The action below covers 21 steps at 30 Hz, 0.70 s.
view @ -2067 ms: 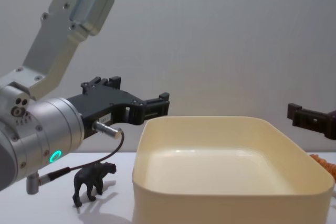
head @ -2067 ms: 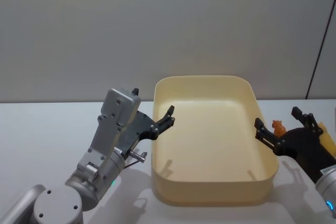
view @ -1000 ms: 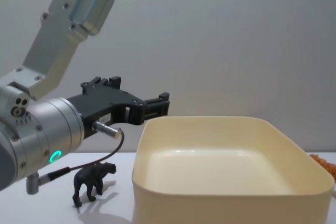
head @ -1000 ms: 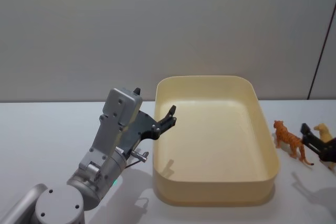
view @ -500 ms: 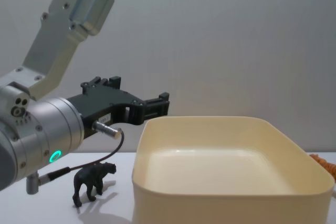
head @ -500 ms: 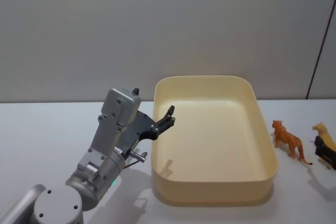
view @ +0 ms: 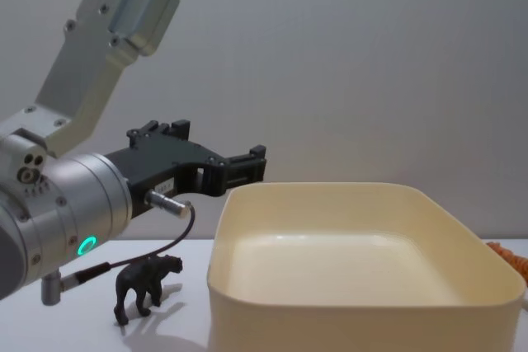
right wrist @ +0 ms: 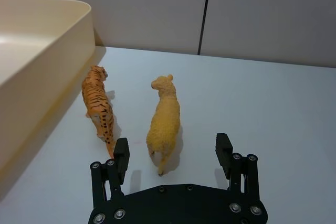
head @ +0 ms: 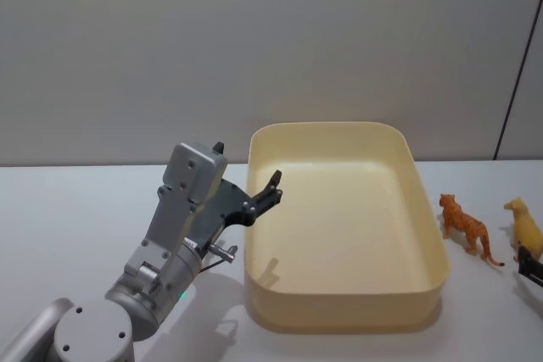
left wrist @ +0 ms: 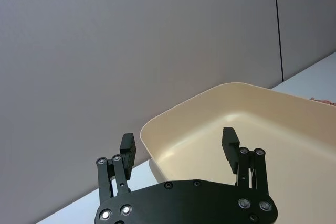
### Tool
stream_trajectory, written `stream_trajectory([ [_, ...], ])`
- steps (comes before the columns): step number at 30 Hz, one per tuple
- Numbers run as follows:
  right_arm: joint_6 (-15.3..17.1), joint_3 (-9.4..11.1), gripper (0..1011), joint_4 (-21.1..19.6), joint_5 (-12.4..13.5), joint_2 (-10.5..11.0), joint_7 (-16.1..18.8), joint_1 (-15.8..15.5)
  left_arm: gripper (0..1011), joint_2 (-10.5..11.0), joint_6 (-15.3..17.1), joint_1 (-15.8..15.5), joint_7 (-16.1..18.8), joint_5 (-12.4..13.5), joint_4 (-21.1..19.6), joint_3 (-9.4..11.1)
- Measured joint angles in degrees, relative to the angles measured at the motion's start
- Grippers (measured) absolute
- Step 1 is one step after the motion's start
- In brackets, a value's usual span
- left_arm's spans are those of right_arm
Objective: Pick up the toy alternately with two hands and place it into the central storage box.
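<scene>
The cream-yellow storage box (head: 339, 129) stands in the middle of the table, with nothing inside. To its right stand an orange striped tiger (head: 465, 225) and a pale yellow sheep (head: 524, 225). My right gripper (right wrist: 172, 148) is open just behind the sheep (right wrist: 164, 119), which stands in front of the gap between its fingers, with the tiger (right wrist: 98, 103) beside it. In the head view that gripper (head: 530, 262) shows at the right edge. My left gripper (head: 246, 165) hangs open and empty by the box's left rim. A black toy animal (view: 147, 282) stands on the table under the left arm.
The white table runs out to the left of the box (view: 355, 319) and behind the toys. A plain grey wall closes the back. A black cable (view: 165, 245) loops under the left wrist, above the black animal.
My right gripper has drawn back from the box's right rim to the view's right edge, uncovering the tiger and the sheep. The left arm has not moved.
</scene>
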Motion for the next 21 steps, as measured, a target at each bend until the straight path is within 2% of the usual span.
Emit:
stream_trajectory([
  [9, -0.3, -0.7, 1001, 4.1, -1.6, -1.0, 1.4, 2.7, 1002, 0.0, 0.0, 0.0, 0.0, 0.0, 0.0, 0.0],
  [21, -2.2, -2.7, 984, 10.9, -4.8, -3.9, 4.1, 8.7, 1001, 0.0, 0.0, 0.0, 0.0, 0.0, 0.0, 0.0],
])
